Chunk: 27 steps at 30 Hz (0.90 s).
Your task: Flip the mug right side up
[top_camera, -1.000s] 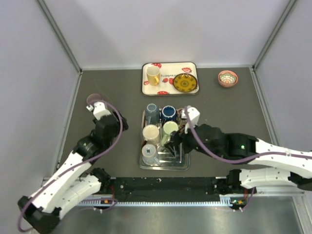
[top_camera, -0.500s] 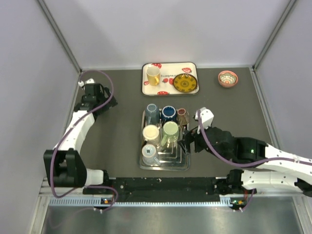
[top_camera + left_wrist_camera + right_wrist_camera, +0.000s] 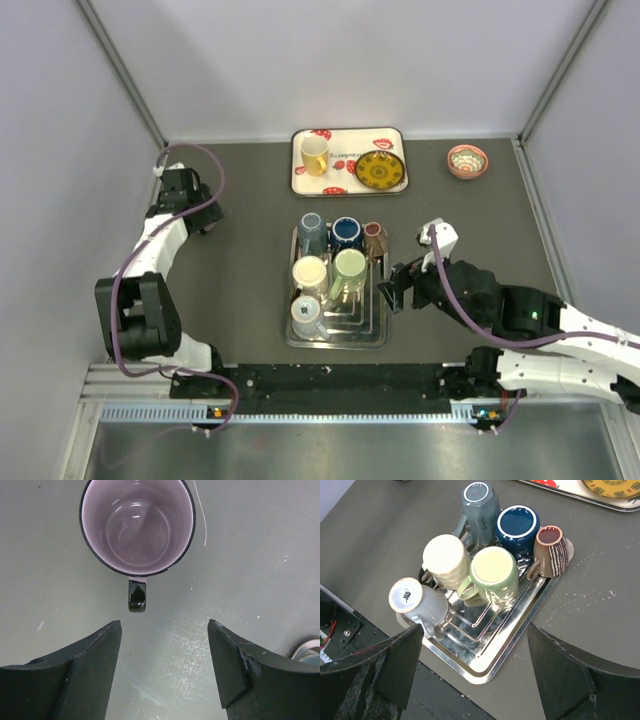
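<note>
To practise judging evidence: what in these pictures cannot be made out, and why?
Top view: the purple mug is hidden beneath the left claw.
Left wrist view: the mug's far rim is cut off by the top edge.
Right wrist view: the yellow plate is cut by the top edge; the grey mug's lettering is too small to read.

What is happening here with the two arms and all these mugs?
The left end effector hovers open above a purple mug, which stands right side up on the table and is not held. The right end effector is also open and holds nothing. It hangs near the right edge of the metal tray that carries the other mugs.
</note>
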Each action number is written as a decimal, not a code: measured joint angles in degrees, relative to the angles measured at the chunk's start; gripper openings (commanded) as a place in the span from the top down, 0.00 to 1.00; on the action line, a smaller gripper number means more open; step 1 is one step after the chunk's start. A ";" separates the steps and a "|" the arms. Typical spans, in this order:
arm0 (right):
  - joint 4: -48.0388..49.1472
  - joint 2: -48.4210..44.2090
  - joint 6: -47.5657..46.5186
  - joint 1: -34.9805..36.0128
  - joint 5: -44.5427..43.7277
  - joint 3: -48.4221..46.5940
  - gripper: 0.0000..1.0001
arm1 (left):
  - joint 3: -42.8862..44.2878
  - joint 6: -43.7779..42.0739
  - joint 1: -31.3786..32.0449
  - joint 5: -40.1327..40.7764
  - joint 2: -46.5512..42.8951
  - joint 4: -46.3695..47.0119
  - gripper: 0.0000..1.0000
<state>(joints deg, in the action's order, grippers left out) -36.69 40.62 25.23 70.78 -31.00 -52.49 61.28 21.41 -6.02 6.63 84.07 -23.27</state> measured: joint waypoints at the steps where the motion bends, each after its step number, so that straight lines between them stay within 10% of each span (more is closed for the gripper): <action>1: 0.04 0.11 -0.09 0.00 0.00 0.02 0.15 | 0.22 -0.31 -0.04 0.00 0.72 0.11 0.30; 27: 0.15 -3.45 -1.36 -0.52 -2.49 1.53 0.15 | 5.35 -2.40 -3.28 1.40 12.85 3.08 0.42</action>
<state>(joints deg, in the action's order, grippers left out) -36.53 37.17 23.88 70.26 -33.50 -50.96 66.63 19.00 -9.30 8.03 96.92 -20.18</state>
